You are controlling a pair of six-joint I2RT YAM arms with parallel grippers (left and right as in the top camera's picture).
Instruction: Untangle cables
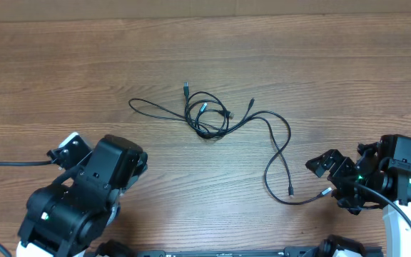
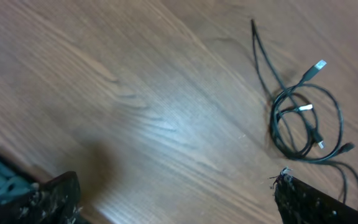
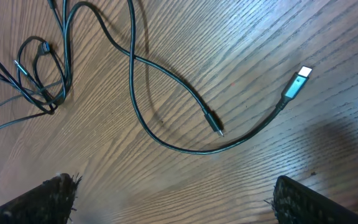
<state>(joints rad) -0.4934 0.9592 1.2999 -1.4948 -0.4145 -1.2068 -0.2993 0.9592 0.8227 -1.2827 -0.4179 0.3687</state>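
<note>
From overhead, we see the cables (image 1: pixel 209 118) tangled at centre frame. In our left wrist view, the left gripper (image 2: pixel 173 208) has its jaws wide apart, with the tangle at upper right. In the right wrist view, our right gripper (image 3: pixel 173 205) gapes too, with strands across the top.

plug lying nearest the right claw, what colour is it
The plug is silver-tipped with a bluish-grey housing; clearest in the right wrist view.

A brown wood-grain desk (image 1: pixel 63 64) carries thin black cables (image 1: pixel 207 118) with small plugs. A coiled knot of them lies about midway between the left and right edges, nearer the far edge. One loose strand (image 1: pixel 277 152) snakes from it toward the near right corner, ending in a silver-tipped plug (image 1: pixel 325 192).
</note>
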